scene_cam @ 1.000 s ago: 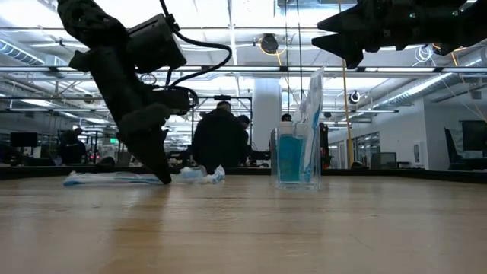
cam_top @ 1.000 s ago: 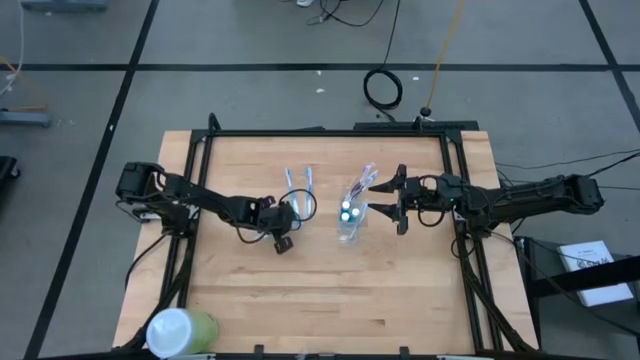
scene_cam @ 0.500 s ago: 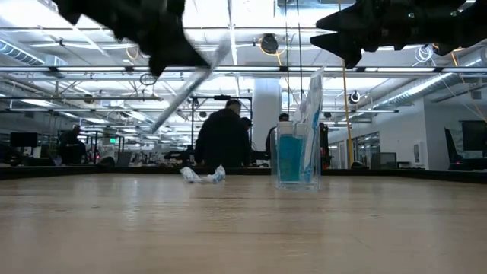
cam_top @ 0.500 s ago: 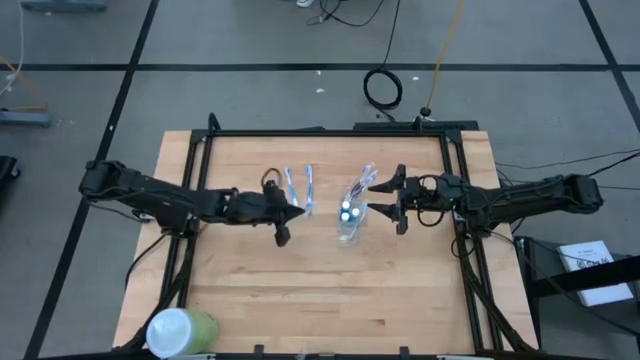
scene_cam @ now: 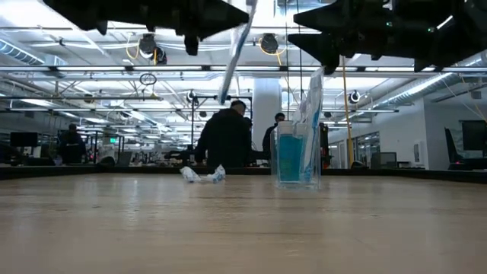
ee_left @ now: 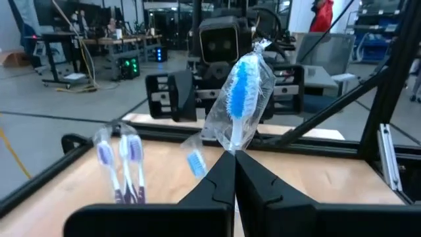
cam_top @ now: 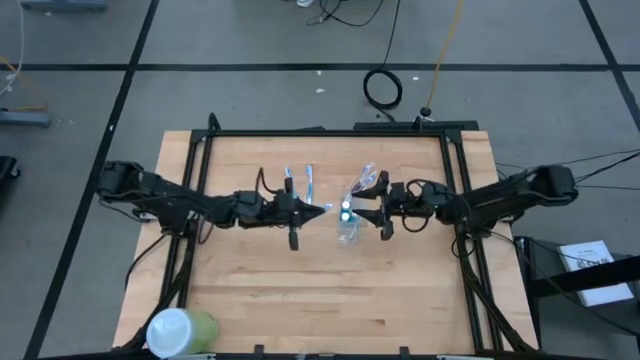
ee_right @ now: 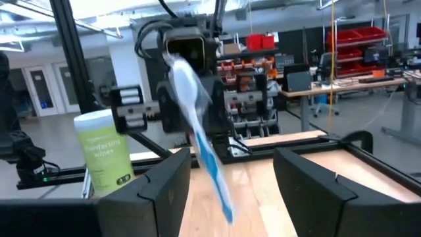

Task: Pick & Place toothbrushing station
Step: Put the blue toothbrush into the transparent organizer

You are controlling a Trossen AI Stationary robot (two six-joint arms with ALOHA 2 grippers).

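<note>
Your left gripper [cam_top: 318, 210] is raised above the tabletop [cam_top: 300, 290], fingers [ee_left: 220, 181] pressed together on a wrapped blue-and-white toothbrush [ee_left: 238, 99]. In the left wrist view the brush rises from the fingertips with its blue head at the far end, clear wrapper around it. In the low view the same brush hangs slanted below the arm, well clear of the wood.

Just past your left fingertips, toward the right arm, stands the small clear cup [cam_top: 347, 226], upright on the tabletop, with wrapped brushes standing in it and sticking out of its mouth. In the low view the cup shows blue inside and its wrappers reach up near the right arm.

Your right gripper [cam_top: 372, 209] hovers on the cup's far side from the left one, fingers [ee_right: 164, 191] spread wide with nothing between them. Through the gap the right wrist view sees the held toothbrush and the left arm's wrist behind it. The two grippers face each other across the cup, close but apart.

Behind your left fingers, two more wrapped toothbrushes [cam_top: 298, 184] lie flat on the wood, side by side; the high view shows them blue and white.

A pale-green cylindrical container [cam_top: 180, 328] stands at the tabletop's near left corner, well away from both grippers. People [scene_cam: 224, 141] are in the room beyond.
</note>
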